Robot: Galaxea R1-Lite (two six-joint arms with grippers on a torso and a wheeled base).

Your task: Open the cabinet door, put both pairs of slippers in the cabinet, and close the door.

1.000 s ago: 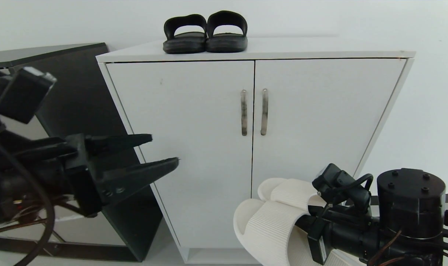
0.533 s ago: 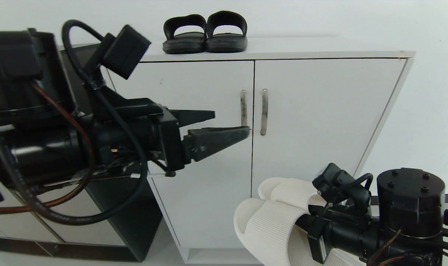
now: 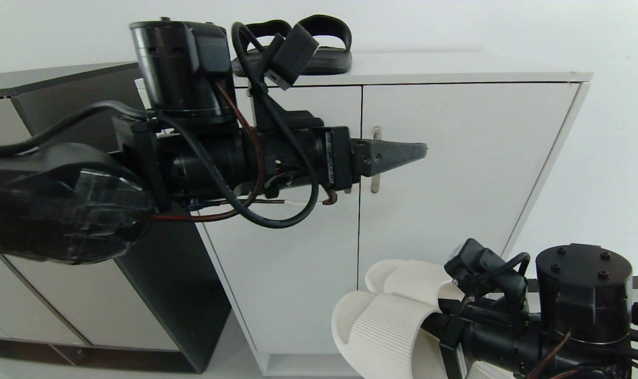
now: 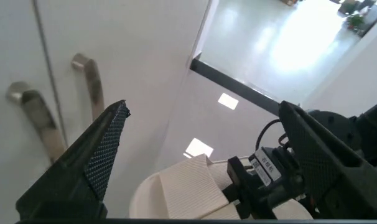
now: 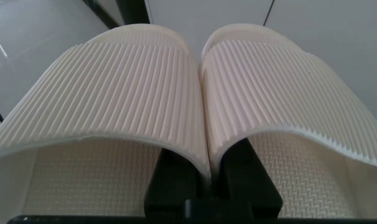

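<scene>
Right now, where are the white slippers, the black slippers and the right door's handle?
white slippers (image 3: pixel 387 316), head view, ribbed strap of the nearer slipper.
black slippers (image 3: pixel 335 60), head view, sole edge of one slipper.
right door's handle (image 3: pixel 375 185), head view, its lower end.

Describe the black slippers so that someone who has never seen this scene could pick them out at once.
Start at the white two-door cabinet and look at its top, toward the robot's left. The black slippers sit there side by side, partly behind the left arm. Unlike the ribbed white slippers gripped low by the right gripper, they are dark.
</scene>
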